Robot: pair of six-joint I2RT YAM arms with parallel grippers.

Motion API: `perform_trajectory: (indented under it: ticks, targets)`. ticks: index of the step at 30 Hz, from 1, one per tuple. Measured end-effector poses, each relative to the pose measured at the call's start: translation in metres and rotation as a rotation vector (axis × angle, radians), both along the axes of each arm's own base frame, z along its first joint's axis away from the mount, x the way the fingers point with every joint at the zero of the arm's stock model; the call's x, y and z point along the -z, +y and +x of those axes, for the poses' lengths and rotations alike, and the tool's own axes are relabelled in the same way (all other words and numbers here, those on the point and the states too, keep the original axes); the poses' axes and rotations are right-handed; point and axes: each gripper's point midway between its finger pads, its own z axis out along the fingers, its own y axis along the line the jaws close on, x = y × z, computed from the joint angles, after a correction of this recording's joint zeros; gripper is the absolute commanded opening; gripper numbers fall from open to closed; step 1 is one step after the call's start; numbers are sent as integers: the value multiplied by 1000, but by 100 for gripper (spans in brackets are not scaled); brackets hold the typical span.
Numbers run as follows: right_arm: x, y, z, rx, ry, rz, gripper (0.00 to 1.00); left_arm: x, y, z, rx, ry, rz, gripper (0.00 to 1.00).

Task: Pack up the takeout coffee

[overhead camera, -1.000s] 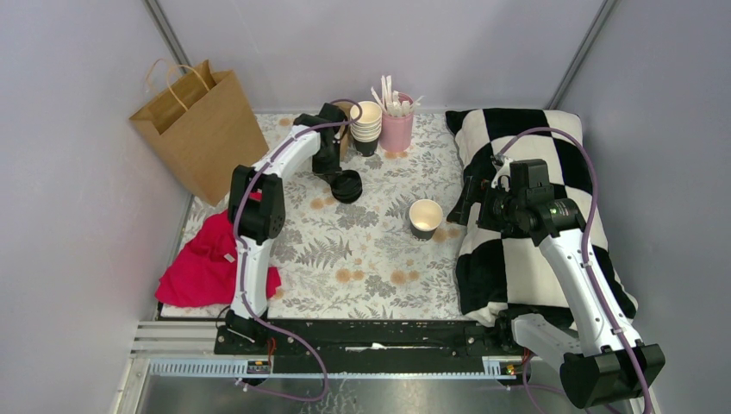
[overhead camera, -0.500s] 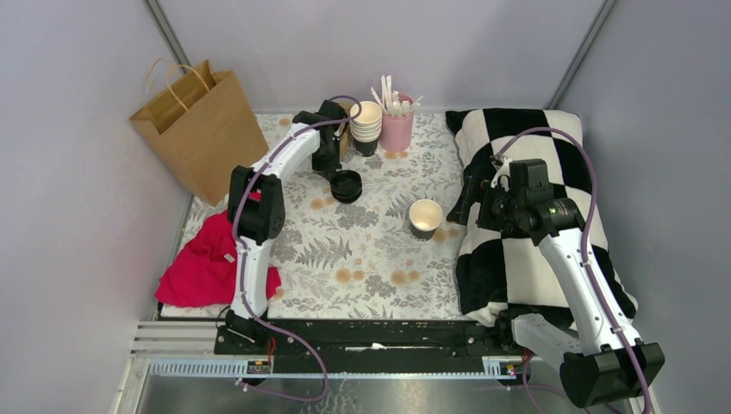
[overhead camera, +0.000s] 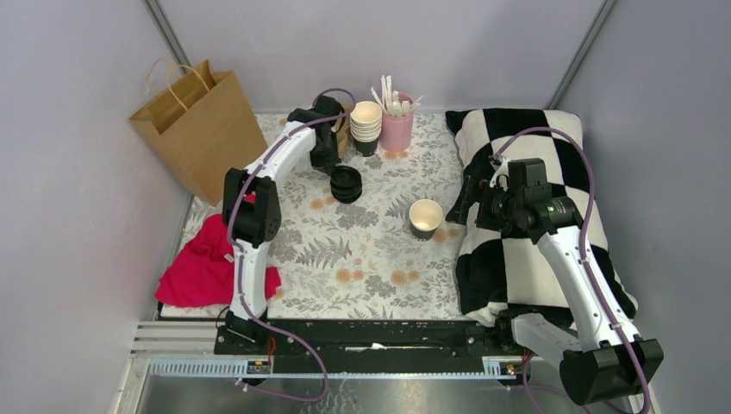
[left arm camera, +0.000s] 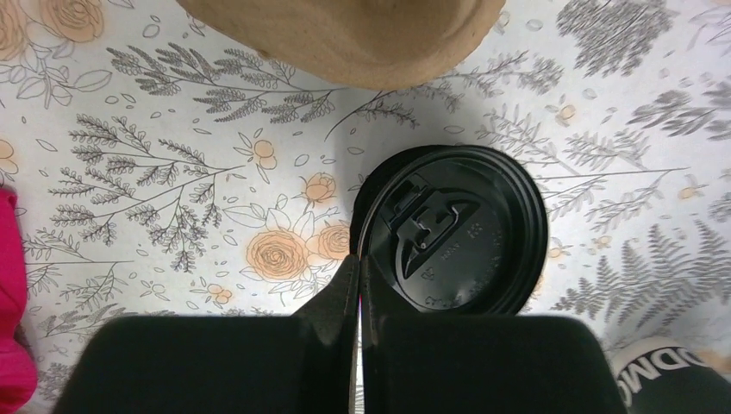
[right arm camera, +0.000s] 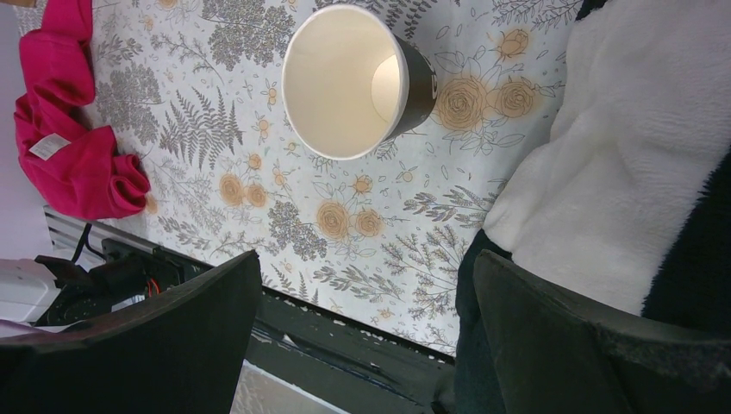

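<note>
While the small black paper cup (overhead camera: pixel 425 216) stands lidless mid-frame in top view, left wrist shows left gripper (left arm camera: pixel 359 267) pinching the round black plastic lid (left arm camera: pixel 457 233) by its thin, probably flexy rim. Right wrist: right gripper (right arm camera: pixel 362 345) gapes empty; cup likely light, crushable, so grip the sidewall.

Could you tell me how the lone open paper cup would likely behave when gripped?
The paper cup looks empty, so it is probably light and easily tipped or slid. Its thin, lidless rim would likely squash under a firm squeeze.
</note>
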Motion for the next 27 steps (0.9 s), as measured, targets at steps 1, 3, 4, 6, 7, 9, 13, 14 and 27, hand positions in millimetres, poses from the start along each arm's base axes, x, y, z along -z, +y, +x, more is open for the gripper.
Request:
perform_trajectory:
  ticks: [1, 3, 4, 6, 7, 9, 13, 14, 27]
  targets:
    - [0, 0, 0, 0, 0, 0, 100, -4, 0, 2, -8, -12, -9, 0]
    - [0, 0, 0, 0, -2, 0, 100, -12, 1, 6, -29, -36, -27, 0]
    - [0, 0, 1, 0, -3, 0, 100, -17, 2, 7, -37, -47, -36, 0]
    - [0, 0, 1, 0, -6, 1, 100, -25, 5, 10, -56, -69, -52, 0]
    - [0, 0, 1, 0, -6, 1, 100, -29, 6, 12, -62, -78, -57, 0]
    - [0, 0, 1, 0, -6, 1, 100, -34, 9, 14, -75, -91, -68, 0]
    - [0, 0, 1, 0, -6, 1, 100, -40, 12, 14, -89, -95, -92, 0]
    - [0, 0, 2, 0, -7, 1, 100, -42, 11, 13, -88, -95, -103, 0]
    - [-15, 9, 4, -22, -29, 52, 100, -109, -63, -51, -39, -57, -695, 0]
